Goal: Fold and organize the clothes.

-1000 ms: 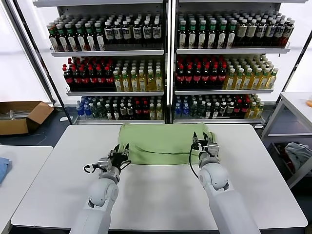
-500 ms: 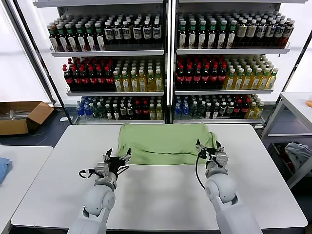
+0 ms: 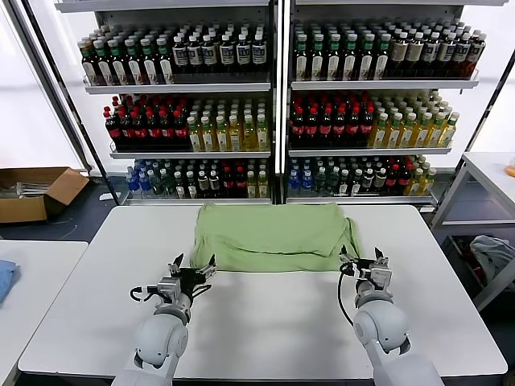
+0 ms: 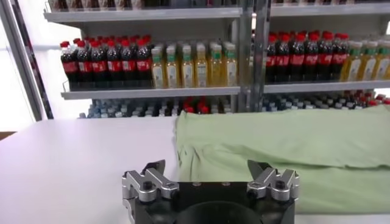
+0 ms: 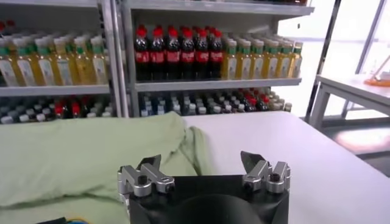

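The light green shirt (image 3: 272,236) is lying folded on the white desk (image 3: 265,322), toward the twelve o'clock edge, its plain side showing and its layers stacked into a wide rectangle. A loose bit of sleeve is spilling out at its three o'clock end.

The left end effector (image 3: 192,267) is hovering low over the desk at the shirt's seven o'clock corner, fingers spread wide and gripping nothing; in the left wrist view (image 4: 211,175) the shirt's near edge is sitting just beyond the fingertips.

The right end effector (image 3: 360,264) is hanging just off the shirt's five o'clock corner, also spread wide and empty, with the cloth close ahead in the right wrist view (image 5: 200,167).

Shelves of bottles (image 3: 278,112) are standing beyond the desk at twelve o'clock.
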Controlling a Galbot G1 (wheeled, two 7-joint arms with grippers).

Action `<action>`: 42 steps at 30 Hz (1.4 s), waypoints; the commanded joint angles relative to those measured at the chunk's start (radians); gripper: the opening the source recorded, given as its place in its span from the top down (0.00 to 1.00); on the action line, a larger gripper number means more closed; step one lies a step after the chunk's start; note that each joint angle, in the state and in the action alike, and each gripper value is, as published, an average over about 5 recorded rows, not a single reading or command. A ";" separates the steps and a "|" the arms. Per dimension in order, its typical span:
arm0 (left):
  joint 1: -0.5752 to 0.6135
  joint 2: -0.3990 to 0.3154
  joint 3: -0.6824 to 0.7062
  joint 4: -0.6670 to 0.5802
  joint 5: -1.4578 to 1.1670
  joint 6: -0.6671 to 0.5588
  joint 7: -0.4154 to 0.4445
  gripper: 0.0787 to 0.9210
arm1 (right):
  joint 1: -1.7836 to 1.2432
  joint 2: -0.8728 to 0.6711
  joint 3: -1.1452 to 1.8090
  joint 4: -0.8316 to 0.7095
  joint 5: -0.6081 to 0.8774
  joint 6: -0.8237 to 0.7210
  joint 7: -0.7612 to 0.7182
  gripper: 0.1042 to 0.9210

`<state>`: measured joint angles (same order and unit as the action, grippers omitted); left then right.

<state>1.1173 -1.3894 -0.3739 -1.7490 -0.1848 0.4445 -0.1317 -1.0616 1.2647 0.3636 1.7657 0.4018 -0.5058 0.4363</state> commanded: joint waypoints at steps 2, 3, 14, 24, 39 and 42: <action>-0.001 0.002 0.003 0.029 0.020 0.006 0.001 0.12 | -0.004 -0.001 0.004 -0.042 0.017 -0.024 0.008 0.12; -0.003 0.003 0.004 0.031 0.021 0.010 0.001 0.12 | -0.001 0.002 0.002 -0.046 0.019 -0.028 0.009 0.12; -0.034 0.016 -0.002 0.080 0.015 0.041 0.002 0.12 | 0.024 0.030 -0.012 -0.086 0.014 -0.043 0.017 0.14; -0.045 0.017 0.002 0.117 -0.026 0.090 -0.004 0.40 | 0.005 0.037 -0.013 -0.097 0.007 -0.034 0.013 0.47; -0.029 0.024 -0.004 0.099 -0.040 0.083 0.000 0.91 | -0.093 0.027 -0.011 0.044 -0.023 -0.036 0.005 0.96; 0.001 0.033 -0.009 0.052 -0.033 0.068 -0.002 0.98 | -0.136 0.022 -0.006 0.116 -0.023 -0.040 0.010 0.97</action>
<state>1.0981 -1.3551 -0.3816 -1.6631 -0.2140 0.5136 -0.1322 -1.1279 1.2890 0.3552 1.7639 0.3873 -0.5446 0.4428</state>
